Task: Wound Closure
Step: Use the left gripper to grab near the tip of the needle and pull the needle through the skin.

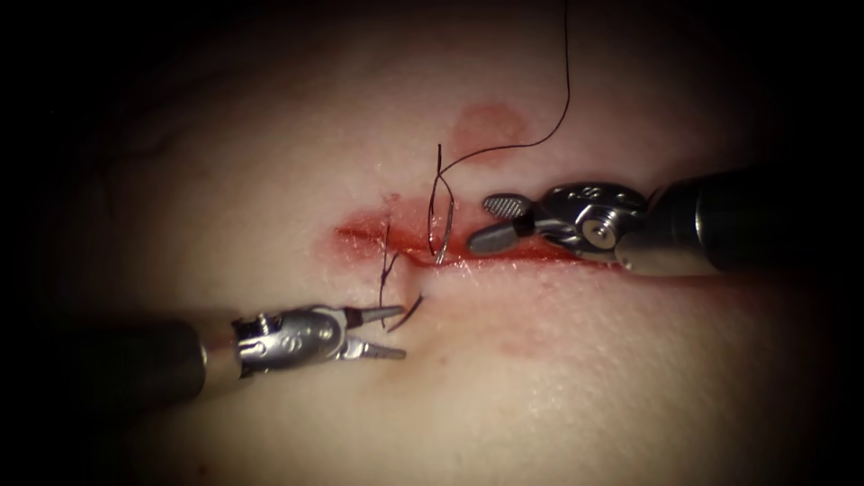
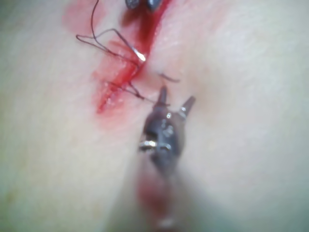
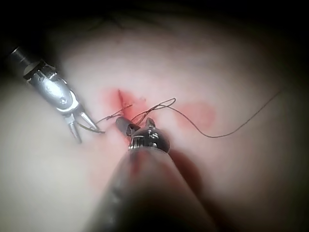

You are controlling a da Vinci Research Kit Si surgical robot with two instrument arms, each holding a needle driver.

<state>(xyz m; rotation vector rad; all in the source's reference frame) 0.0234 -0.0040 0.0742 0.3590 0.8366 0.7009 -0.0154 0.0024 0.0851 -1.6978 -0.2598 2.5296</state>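
On the endoscope I see the curved steel needle (image 1: 445, 236) standing in the red cut (image 1: 504, 254); both pincers (image 1: 376, 333) (image 1: 493, 221) gape, holding nothing.

My left tool (image 1: 382, 331) sits near the cut (image 1: 450, 252), nearside; my right tool (image 1: 495, 220) lies just right of the needle (image 1: 444, 236) standing in it.

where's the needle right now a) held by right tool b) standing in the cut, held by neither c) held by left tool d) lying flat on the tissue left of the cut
b: the needle stands in the cut with both tools open and clear of it, the right tool just beside it, the left tool lower down.
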